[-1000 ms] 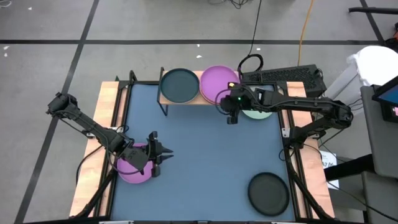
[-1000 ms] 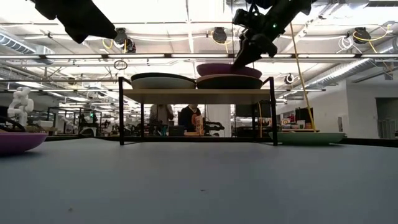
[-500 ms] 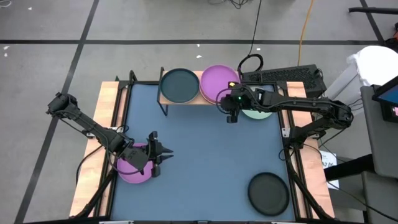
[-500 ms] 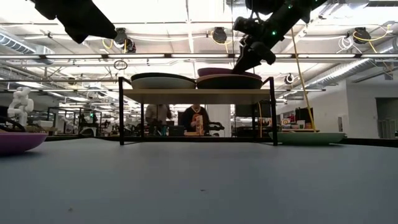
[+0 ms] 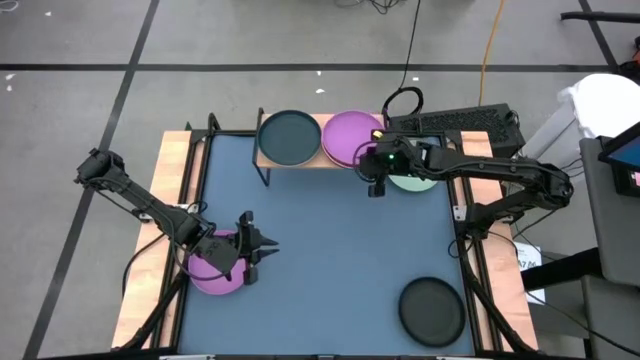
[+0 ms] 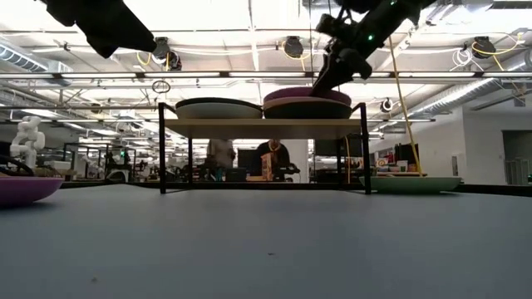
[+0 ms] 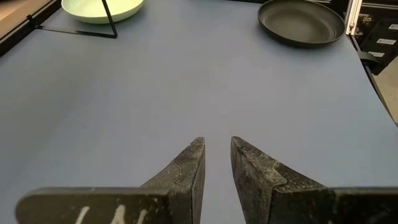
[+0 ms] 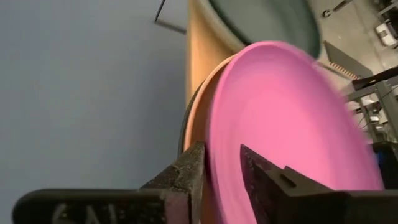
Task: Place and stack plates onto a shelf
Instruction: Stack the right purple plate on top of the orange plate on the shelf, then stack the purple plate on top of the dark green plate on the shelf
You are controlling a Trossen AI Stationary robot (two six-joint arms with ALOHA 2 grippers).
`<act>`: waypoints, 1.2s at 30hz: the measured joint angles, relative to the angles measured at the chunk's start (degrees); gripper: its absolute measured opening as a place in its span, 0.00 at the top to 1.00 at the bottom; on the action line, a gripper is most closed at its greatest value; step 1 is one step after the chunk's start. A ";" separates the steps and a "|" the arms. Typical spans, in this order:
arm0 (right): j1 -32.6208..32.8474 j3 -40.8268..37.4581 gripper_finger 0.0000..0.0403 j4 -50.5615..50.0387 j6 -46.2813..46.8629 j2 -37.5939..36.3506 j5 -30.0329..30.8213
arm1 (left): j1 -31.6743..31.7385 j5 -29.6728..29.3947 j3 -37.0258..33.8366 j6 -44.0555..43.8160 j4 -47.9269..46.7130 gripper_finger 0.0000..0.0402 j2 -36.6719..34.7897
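Observation:
The shelf point(image 5: 318, 160) stands at the table's far edge. A dark plate point(image 5: 287, 136) lies on its left half. On its right half a purple plate point(image 5: 350, 135) lies on a tan plate point(image 6: 306, 109). My right gripper point(image 8: 222, 163) is open at the purple plate's near right rim, one finger on either side of it. My left gripper point(image 7: 216, 163) is open above a second purple plate point(image 5: 212, 272) at the table's left, with nothing between its fingers. My right gripper has the purple plate's near rim point(image 8: 214, 146) between its two fingers, one above the plate and one below. It comes slanting down from the table's right. Whether a finger touches the rim I cannot tell. The plate lies flat on the tan plate beneath.
A mint green plate point(image 5: 413, 182) lies on the table beside the shelf, under my right arm. A dark plate point(image 5: 432, 310) sits at the near right corner. Between them is bare blue-grey tabletop point(image 5: 330, 240). People stand in the room behind the shelf.
The purple plate on the shelf's right half was held a little above the tan plate with a gap beneath it. It has come down and now lies flat on that plate. My right gripper has stayed at its rim.

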 joint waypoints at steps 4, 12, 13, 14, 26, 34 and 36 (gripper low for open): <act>0.00 0.00 0.76 -0.45 0.62 -3.21 0.01 | 0.00 0.00 0.00 0.00 -0.02 0.80 0.00; 1.60 0.02 0.75 -2.97 3.92 -8.20 -0.08 | 0.00 -0.02 0.00 0.02 -0.04 0.80 0.00; 1.83 0.02 0.75 -3.72 4.34 -8.38 -0.13 | 0.00 -0.02 0.00 0.02 -0.04 0.80 0.00; 2.10 0.02 0.75 -4.20 4.79 -8.46 -0.14 | 0.00 -0.02 0.00 0.00 -0.04 0.80 0.00; 6.15 0.00 0.75 -12.51 15.20 -8.67 -0.18 | 0.00 0.01 0.00 -3.62 -3.07 0.80 0.00; 14.35 0.00 0.75 -17.68 27.05 -8.78 -0.10 | -0.84 0.08 0.00 -5.64 -5.11 0.80 0.00; 16.99 0.00 0.75 -18.41 29.41 -8.78 -0.08 | -1.21 0.09 0.00 -5.92 -5.11 0.80 0.00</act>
